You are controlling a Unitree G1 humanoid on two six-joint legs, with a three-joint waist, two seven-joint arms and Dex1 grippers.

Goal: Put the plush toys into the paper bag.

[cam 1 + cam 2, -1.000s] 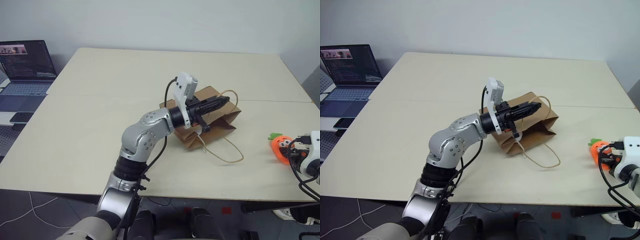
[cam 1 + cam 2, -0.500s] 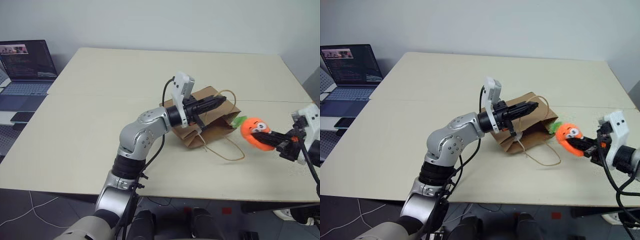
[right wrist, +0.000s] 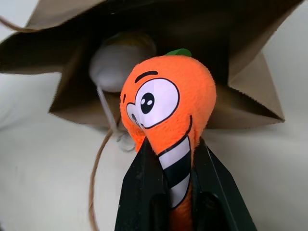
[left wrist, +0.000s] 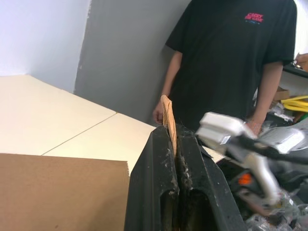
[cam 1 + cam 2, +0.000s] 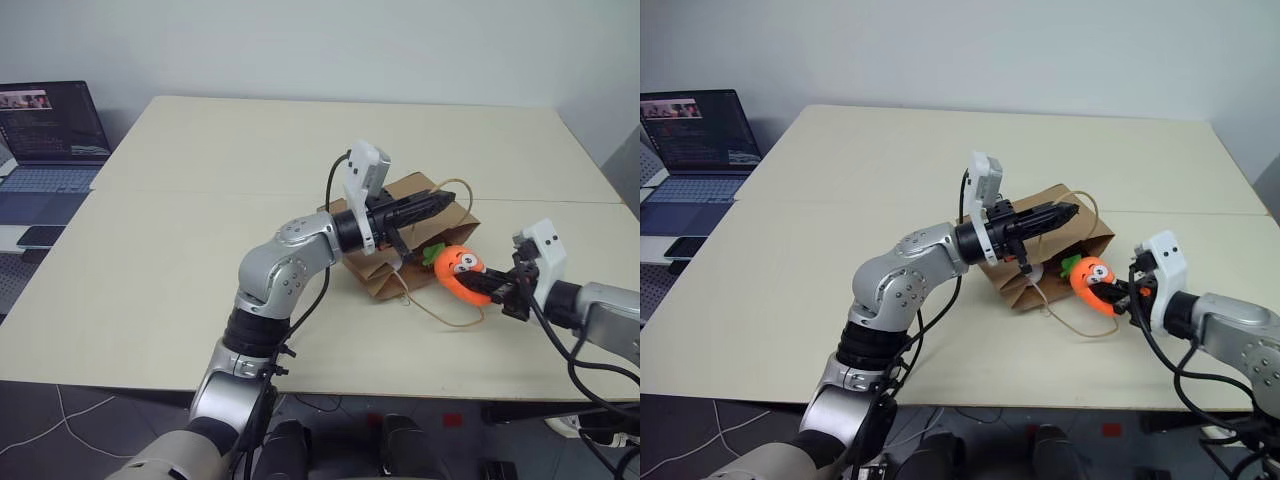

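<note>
You are midway through the second toy: the carrot plush is pinched at its narrow end between the two black fingers of the right gripper, green top leading, and it hangs just at the open mouth of the paper bag. The bag lies on its side on the pale table, its mouth turned toward the right arm. Inside the bag, toward its back, the right wrist view shows a pale rounded shape, most likely the egg plush, so one toy appears to be in already.

The left gripper reaches over the top of the bag, its fingers pressed together on the upper handle, which seems to lift the mouth of the bag open. The lower handle lies loose on the table in front of the bag, below the carrot.

Your next move, as it looks from here, is to push the carrot deeper past the bag's rim, clear of the lower handle, before parting the right fingers. A person stands beyond the table, well apart from the bag.
</note>
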